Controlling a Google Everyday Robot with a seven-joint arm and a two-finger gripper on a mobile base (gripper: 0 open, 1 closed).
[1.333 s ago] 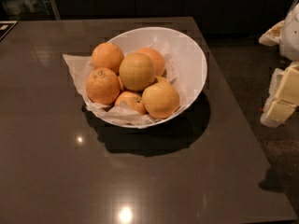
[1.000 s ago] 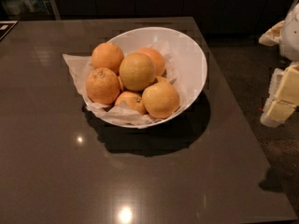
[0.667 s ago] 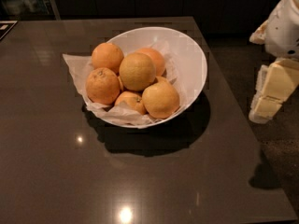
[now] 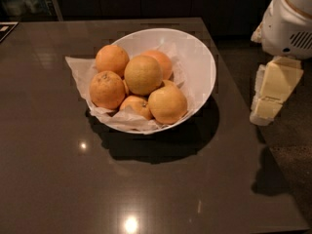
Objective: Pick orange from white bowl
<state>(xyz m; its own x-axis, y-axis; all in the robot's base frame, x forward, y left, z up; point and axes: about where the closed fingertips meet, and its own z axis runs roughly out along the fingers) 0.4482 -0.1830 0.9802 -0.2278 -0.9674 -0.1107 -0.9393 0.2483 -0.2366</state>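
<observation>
The white bowl (image 4: 197, 65) stands on the dark table, lined with crumpled white paper and holding several fruits. The orange (image 4: 167, 104), large, smooth and pale yellow-orange, lies at the front right of the pile. A duller tan-yellow fruit (image 4: 143, 74) sits on top in the middle. Deeper orange speckled fruits (image 4: 106, 89) lie to the left. My gripper (image 4: 273, 92), cream-coloured under a white arm housing (image 4: 290, 23), hangs at the right edge of the view, beyond the table's right edge, apart from the bowl and level with it.
The dark glossy table (image 4: 58, 169) runs to a right edge near the gripper, with speckled floor (image 4: 292, 140) beyond it. Dark cabinets stand behind the table. The white paper (image 4: 78, 67) sticks out over the bowl's left rim.
My arm and gripper have moved left and further into view, closer to the table's right edge. The bowl and fruits have not moved.
</observation>
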